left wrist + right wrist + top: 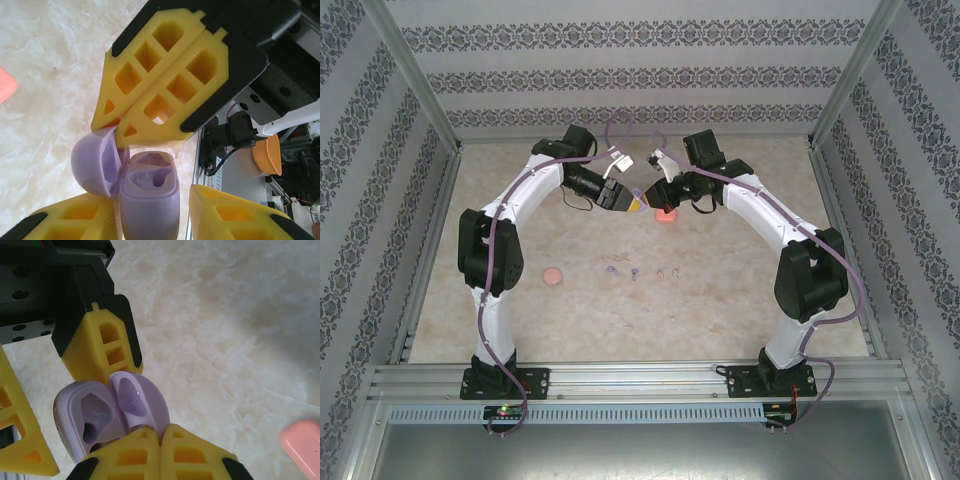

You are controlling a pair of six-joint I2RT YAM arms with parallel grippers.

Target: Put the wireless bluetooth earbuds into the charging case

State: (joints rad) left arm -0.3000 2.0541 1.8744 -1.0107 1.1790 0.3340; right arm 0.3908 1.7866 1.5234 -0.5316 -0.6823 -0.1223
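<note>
A purple charging case [150,205] stands between the fingers of my left gripper [155,195], its lid [92,165] swung open and both wells empty. It rests against one finger, and a slit of table shows beside the other, so the jaws are open around it. My right gripper [161,432] is shut, its joined tips touching the edge of the lid [137,400]. From above, the left gripper [628,203] and right gripper [650,192] meet at the back centre. Tiny earbuds lie on the table: a purple pair [610,270] and a pinkish pair [661,272].
An orange-red case [665,215] lies just below the two grippers, and its corner shows in the right wrist view [302,445]. A round pink case [552,275] sits to the left of the earbuds. Metal frame rails [640,375] border the table.
</note>
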